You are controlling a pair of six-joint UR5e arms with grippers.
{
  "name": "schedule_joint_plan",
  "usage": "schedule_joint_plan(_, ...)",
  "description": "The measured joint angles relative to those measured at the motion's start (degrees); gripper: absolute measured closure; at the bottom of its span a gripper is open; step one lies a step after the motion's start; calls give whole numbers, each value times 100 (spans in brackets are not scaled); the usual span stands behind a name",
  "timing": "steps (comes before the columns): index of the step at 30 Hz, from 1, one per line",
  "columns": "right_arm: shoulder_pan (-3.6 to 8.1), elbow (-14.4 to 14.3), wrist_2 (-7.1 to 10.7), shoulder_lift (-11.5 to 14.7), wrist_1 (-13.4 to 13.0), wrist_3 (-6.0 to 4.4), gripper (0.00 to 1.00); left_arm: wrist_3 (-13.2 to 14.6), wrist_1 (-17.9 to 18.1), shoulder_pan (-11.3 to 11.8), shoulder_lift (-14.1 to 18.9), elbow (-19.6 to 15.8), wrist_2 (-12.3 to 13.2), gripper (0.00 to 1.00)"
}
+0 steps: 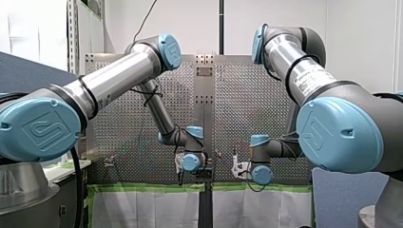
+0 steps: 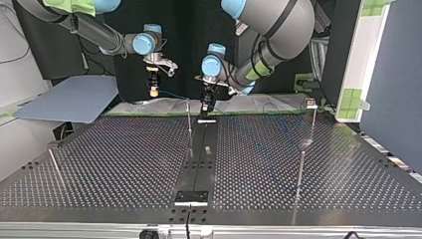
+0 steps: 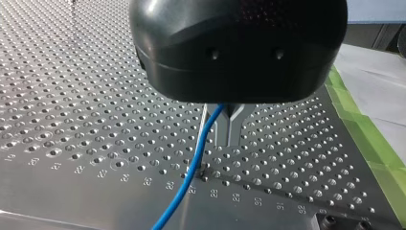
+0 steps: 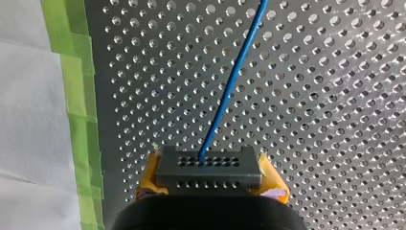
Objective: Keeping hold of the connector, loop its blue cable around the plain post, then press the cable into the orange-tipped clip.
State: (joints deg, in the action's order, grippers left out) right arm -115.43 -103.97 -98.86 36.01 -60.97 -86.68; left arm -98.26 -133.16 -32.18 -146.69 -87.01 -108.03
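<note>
My right gripper (image 4: 210, 181) is shut with its yellow pads (image 4: 274, 186) on a dark grey connector (image 4: 209, 167). The blue cable (image 4: 230, 81) runs out of the connector and away over the perforated table (image 4: 335, 96). My left gripper (image 3: 218, 127), black with metal fingers, is shut on the same blue cable (image 3: 191, 167), which hangs down to the plate. In the top view my right gripper (image 2: 155, 87) hovers beyond the left part of the far edge. My left gripper (image 2: 206, 104) stands just right of a thin plain post (image 2: 189, 119). I cannot make out an orange tip on any clip.
More thin posts stand on the table: one at the top view's far right with a small head (image 2: 311, 103), one nearer (image 2: 300, 169) and one at the left (image 2: 54, 167). Green tape (image 4: 76, 96) and white sheeting edge the table's far side. A dark centre strip (image 2: 199, 164) crosses the plate.
</note>
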Motion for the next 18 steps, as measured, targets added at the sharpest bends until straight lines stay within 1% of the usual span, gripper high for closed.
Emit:
schedule_joint_plan(2, 13, 11, 12, -5, -13, -3, 100, 0, 0, 16, -1, 1, 23, 100)
schedule_joint_plan(8, 65, 50, 120, -11, -47, -4, 100, -7, 0, 72, -4, 5, 100, 100)
schedule_joint_plan(12, 112, 87, 218, -16, -105, -18, 100, -15, 0, 106, -3, 19, 175, 100)
schedule_joint_plan(18, 185, 195, 394, -18, -118, -28, 100, -18, -4, 129, -3, 40, 332, 100)
